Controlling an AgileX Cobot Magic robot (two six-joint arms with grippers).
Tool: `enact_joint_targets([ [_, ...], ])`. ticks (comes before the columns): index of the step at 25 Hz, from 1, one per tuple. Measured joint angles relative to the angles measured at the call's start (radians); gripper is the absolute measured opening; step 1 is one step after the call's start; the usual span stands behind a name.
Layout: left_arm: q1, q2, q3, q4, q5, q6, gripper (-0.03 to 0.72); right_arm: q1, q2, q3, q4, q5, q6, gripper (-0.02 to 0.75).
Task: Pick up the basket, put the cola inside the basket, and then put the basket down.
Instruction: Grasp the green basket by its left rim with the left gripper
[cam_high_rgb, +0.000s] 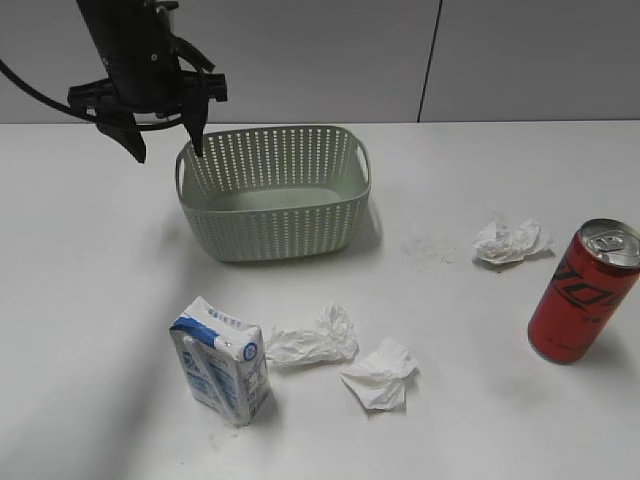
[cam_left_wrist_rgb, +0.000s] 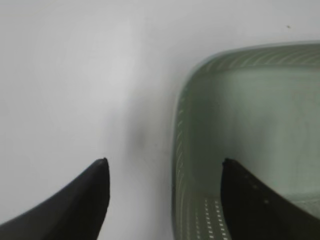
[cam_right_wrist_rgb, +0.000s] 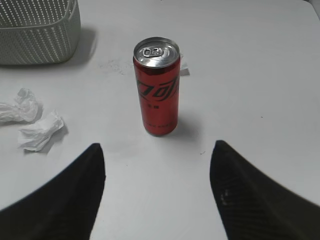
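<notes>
The cola (cam_right_wrist_rgb: 156, 86) stands upright on the table (cam_high_rgb: 90, 300) at the near right, straight ahead of the right gripper (cam_right_wrist_rgb: 157, 187), whose jaws are spread wide. Farther back, the basket (cam_high_rgb: 272, 190) sits empty. The left gripper (cam_high_rgb: 167, 148) hangs above its left rim, jaws apart and straddling that wall, so I'd judge the left arm takes the basket.

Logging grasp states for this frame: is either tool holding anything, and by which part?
Nothing is held. The left tool is open over the basket rim; the right tool is open, short of the cola.
</notes>
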Motion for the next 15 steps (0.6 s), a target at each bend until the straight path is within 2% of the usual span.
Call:
enact_joint_targets([
  [7, 0.000, 0.096, -0.009, -0.019, -0.041, -0.004, 0.527, 0.000, 0.000, 0.000, -0.001, 0.000, 0.000, 0.514],
  [10, 0.004, 0.126, -0.009, -0.021, -0.038, -0.004, 0.502, 0.000, 0.000, 0.000, -0.001, 0.000, 0.000, 0.514],
  [12, 0.005, 0.131, -0.009, -0.023, -0.042, -0.004, 0.458, 0.000, 0.000, 0.000, -0.001, 0.000, 0.000, 0.514],
  [14, 0.007, 0.131, -0.010, -0.023, -0.049, -0.004, 0.377, 0.000, 0.000, 0.000, -0.002, 0.000, 0.000, 0.514],
  [15, 0.007, 0.131, -0.011, -0.023, -0.051, -0.004, 0.313, 0.000, 0.000, 0.000, -0.002, 0.000, 0.000, 0.514],
])
